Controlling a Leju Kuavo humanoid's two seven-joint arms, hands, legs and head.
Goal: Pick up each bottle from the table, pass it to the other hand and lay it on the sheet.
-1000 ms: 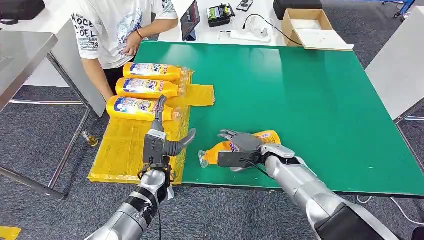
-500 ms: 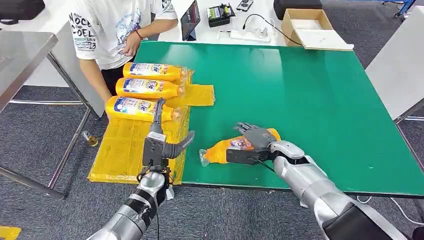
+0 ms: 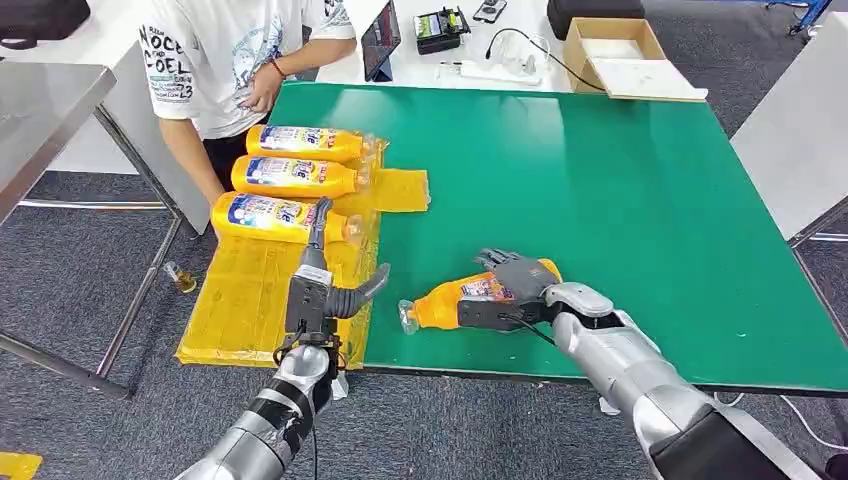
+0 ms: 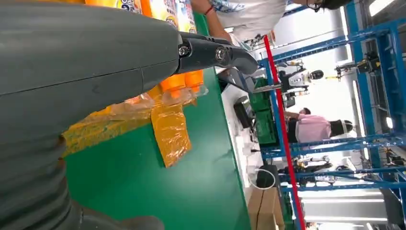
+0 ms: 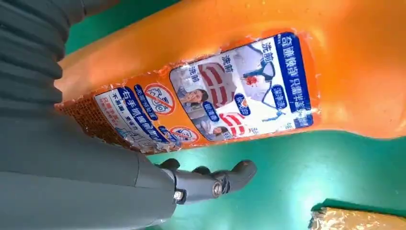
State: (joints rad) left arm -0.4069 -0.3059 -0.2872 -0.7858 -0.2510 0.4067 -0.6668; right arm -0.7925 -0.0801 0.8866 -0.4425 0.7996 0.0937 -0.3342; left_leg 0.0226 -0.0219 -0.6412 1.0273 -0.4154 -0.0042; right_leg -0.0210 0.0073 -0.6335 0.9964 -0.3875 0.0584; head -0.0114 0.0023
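1. Our left hand (image 3: 325, 290) hung empty, fingers spread, over the yellow sheet's (image 3: 240, 300) near edge.
2. Our right hand (image 3: 510, 285) lay over the orange bottle (image 3: 440, 303) lying on the green table (image 3: 620, 200); whether it gripped yet, we couldn't tell. Best wrap the body firmly before lifting.
3. Three bottles (image 3: 290, 177) already lay on the sheet's far end.

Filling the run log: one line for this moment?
right robot hand: over bottle, grip unclear | left robot hand: open, waiting | sheet: three bottles laid
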